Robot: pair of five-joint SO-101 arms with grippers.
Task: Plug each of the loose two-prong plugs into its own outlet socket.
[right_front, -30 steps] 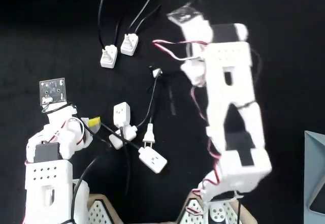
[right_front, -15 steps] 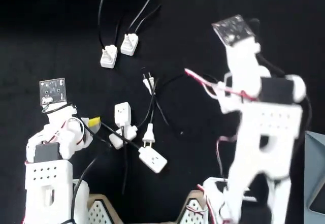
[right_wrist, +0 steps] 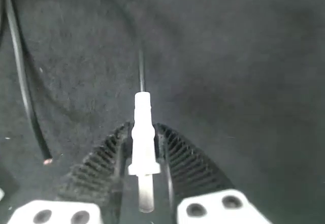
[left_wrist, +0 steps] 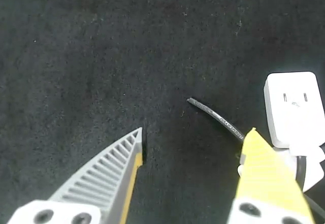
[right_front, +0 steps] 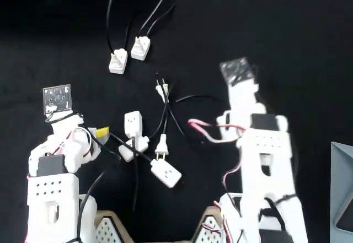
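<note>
My right gripper [right_wrist: 143, 132] is shut on a white two-prong plug [right_wrist: 142, 132], whose black cable [right_wrist: 133, 28] runs away across the mat. In the high view the right arm [right_front: 265, 144] stands right of centre and covers that gripper. My left gripper [left_wrist: 195, 137] is open and holds nothing; it is low over the mat beside a white outlet socket [left_wrist: 294, 107] and a loose cable end [left_wrist: 213, 115]. The same socket [right_front: 132, 123] lies mid-table. Near it are a loose plug [right_front: 161, 145], a second socket [right_front: 165, 172] and another plug [right_front: 161, 90] with its prongs pointing away.
Two more white sockets [right_front: 117, 61] [right_front: 140, 47] with black cables lie at the far side, left of centre. Black cables cross the middle of the black mat [right_front: 309, 44]. A grey box [right_front: 342, 188] stands at the right edge.
The right arm has swung from the far centre back toward the near right, dragging a black cable with it. The prongs-up plug shifted slightly nearer. The left arm has kept still.
</note>
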